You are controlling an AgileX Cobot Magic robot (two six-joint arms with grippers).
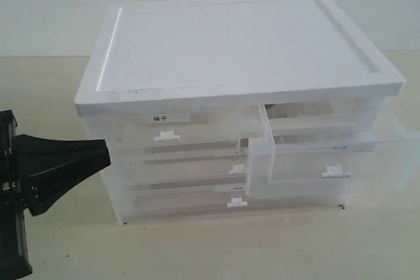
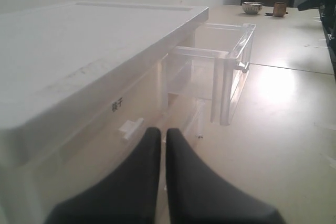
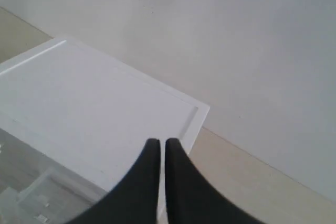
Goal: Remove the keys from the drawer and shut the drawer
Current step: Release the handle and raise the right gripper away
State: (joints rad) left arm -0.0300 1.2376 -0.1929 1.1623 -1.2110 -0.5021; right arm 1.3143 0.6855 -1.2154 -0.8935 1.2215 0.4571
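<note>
The drawer (image 1: pixel 328 155), clear plastic with a small white pull tab (image 1: pixel 335 172), stands pulled out from the upper right of the white-topped cabinet (image 1: pixel 236 44). The left wrist view also shows the drawer (image 2: pixel 233 61) sticking out. The keys are not in view in any frame. My left gripper (image 1: pixel 105 155) is shut and holds nothing, low at the cabinet's left front, a little ahead of the labelled drawer (image 2: pixel 123 121). My right gripper (image 3: pixel 159 141) is shut and holds nothing, high up in front of the cabinet, toward its right end. It is outside the exterior view.
Below the two half-width drawers sit full-width clear drawers with white tabs (image 1: pixel 237 202). The cabinet stands on a beige table (image 1: pixel 262 247). A bowl (image 2: pixel 252 7) and a cup (image 2: pixel 279 9) stand far off on the table. A pale wall (image 3: pixel 236 35) lies behind.
</note>
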